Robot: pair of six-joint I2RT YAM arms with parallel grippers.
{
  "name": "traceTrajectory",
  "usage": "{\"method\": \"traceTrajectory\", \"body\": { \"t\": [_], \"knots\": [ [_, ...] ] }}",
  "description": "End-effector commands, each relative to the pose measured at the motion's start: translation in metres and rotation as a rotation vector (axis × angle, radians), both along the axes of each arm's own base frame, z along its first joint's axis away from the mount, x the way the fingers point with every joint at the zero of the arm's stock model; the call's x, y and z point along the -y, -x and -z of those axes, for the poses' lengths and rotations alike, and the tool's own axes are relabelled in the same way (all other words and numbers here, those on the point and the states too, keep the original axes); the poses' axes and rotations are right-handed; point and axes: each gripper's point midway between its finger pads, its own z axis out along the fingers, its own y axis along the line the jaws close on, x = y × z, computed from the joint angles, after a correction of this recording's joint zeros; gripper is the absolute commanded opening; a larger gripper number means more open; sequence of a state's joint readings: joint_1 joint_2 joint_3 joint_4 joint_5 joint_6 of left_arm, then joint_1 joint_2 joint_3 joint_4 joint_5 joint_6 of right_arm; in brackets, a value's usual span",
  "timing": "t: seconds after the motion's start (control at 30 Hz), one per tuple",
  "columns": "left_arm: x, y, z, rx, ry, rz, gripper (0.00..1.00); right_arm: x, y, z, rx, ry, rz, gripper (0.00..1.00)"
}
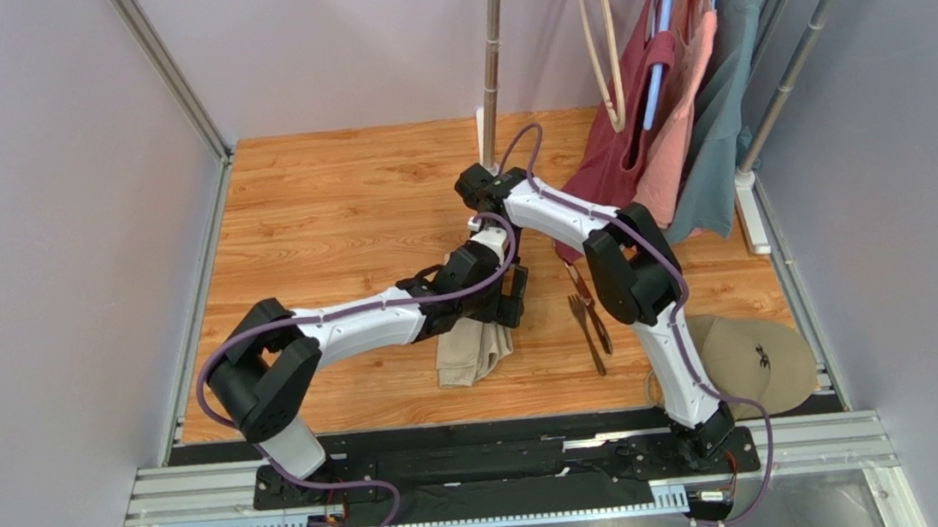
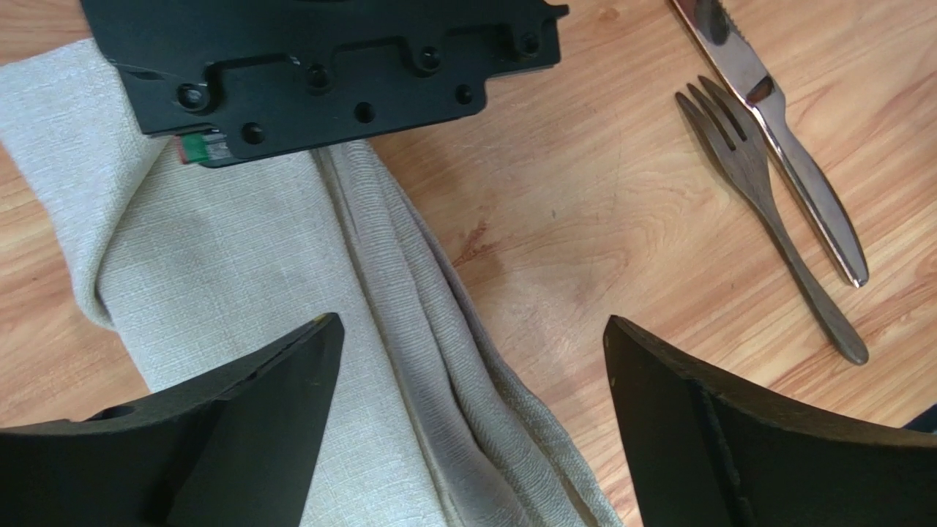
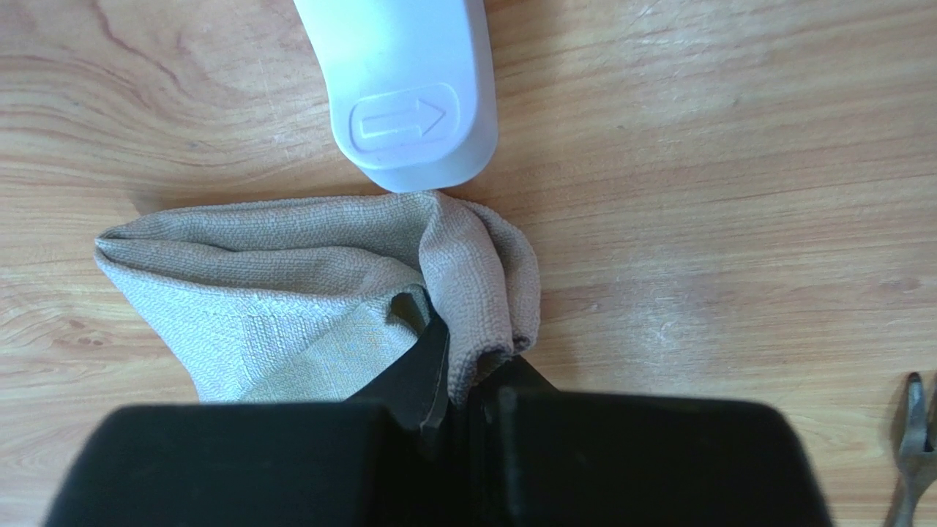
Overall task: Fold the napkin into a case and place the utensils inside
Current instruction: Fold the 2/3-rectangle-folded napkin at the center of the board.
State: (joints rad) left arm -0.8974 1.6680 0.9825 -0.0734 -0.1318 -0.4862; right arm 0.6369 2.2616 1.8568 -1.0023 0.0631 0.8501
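Napkin [image 3: 286, 296] seemingly pinched by right hand [image 3: 456, 379]; overhead hides grip.

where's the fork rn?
Left wrist view, upper right: the fork lies flat on the wooden table, right beside the knife and off to the right of the folded napkin, not touching the cloth.

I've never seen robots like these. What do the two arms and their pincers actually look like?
Both the left arm and right arm have smooth white link shells joined by chunky black joints, with a purple cable looping along each. The left gripper has matte black, wedge-shaped fingers. One white cover carries a raised arrow outline.
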Motion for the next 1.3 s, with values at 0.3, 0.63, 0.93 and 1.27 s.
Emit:
{"method": "traceTrajectory", "body": {
  "t": [0.3, 0.63, 0.93, 1.27],
  "knots": [
    [0.008, -0.024, 0.008, -0.018, -0.019, -0.111, 0.74, -0.013, 0.015, -0.016, 0.011, -0.035, 0.043, 0.00],
    [0.003, -0.008, -0.001, -0.057, 0.114, -0.104, 0.20, -0.008, -0.001, -0.020, 0.037, -0.145, -0.045, 0.18],
    [0.005, 0.004, -0.008, -0.093, 0.279, -0.056, 0.07, -0.003, -0.020, -0.066, 0.196, -0.402, -0.228, 0.66],
    [0.001, 0.016, -0.007, -0.134, 0.474, -0.020, 0.06, 0.015, -0.010, -0.075, 0.320, -0.452, -0.395, 0.85]
  ]
}}
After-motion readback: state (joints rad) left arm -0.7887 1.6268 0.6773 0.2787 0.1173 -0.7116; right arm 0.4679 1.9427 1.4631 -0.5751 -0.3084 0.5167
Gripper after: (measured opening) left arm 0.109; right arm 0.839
